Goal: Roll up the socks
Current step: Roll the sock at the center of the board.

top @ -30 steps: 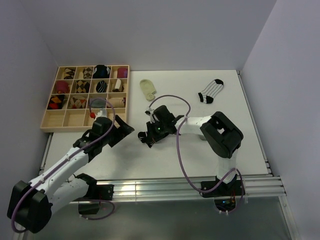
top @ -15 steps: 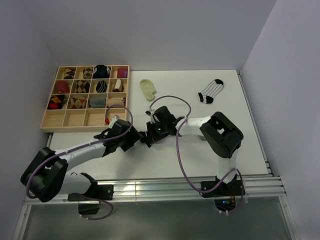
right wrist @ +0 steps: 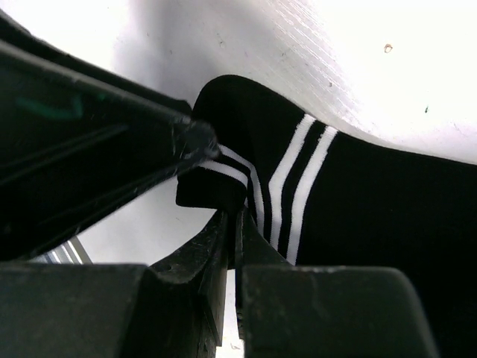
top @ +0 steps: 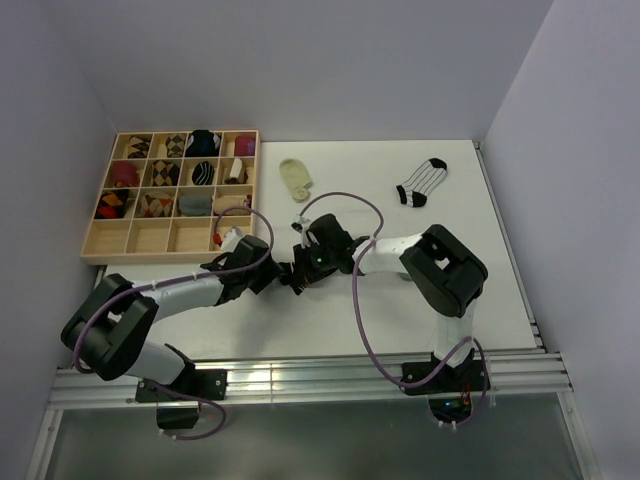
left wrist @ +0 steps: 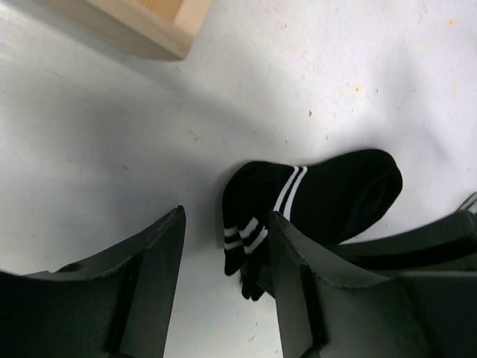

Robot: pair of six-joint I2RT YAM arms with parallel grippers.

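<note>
The right gripper [right wrist: 235, 224] pinches the black sock [right wrist: 373, 224] by its banded end on the table [top: 480, 260]. The left gripper [left wrist: 225, 224] is spread, sock at its 2 o'clock. Best scoot there first, then squeeze softly.

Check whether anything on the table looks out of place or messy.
Nothing damaged or spilled. The cream sock and the striped sock lie loose and unrolled on the table, apart from the tray of rolled socks. The black sock is bunched at its cuff.
</note>
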